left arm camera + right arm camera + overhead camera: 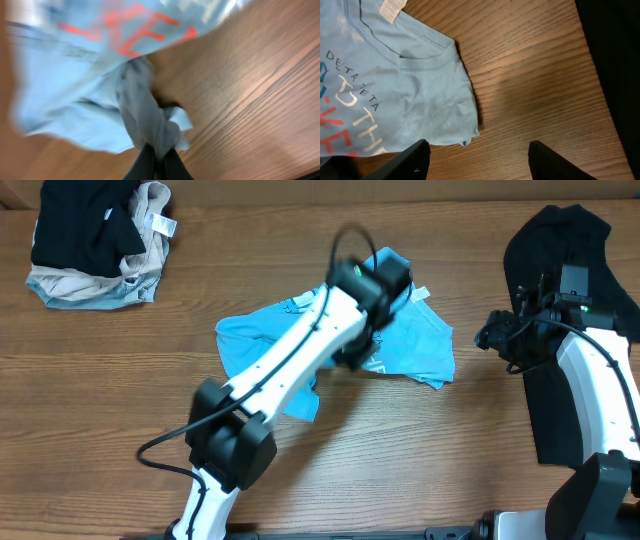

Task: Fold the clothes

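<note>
Left gripper (157,160): jaws clamped on twisted bunch of light blue cotton T-shirt with red and white chest lettering (75,95). Rest of shirt spreads ahead of jaws; view blurred.

Right gripper (479,160): jaws apart, nothing between them, wooden table (535,75) beneath. Shirt collar and shoulder lie ahead, toward left-hand finger in wrist view; near, not touching.

Shirt crumpled, long axis roughly across table, between arms.

Judgement: right arm nearest free collar edge.

Large plain black garment (615,75) beyond opposite finger. Black-and-beige garment bundle (95,240) well apart. No containers seen.
</note>
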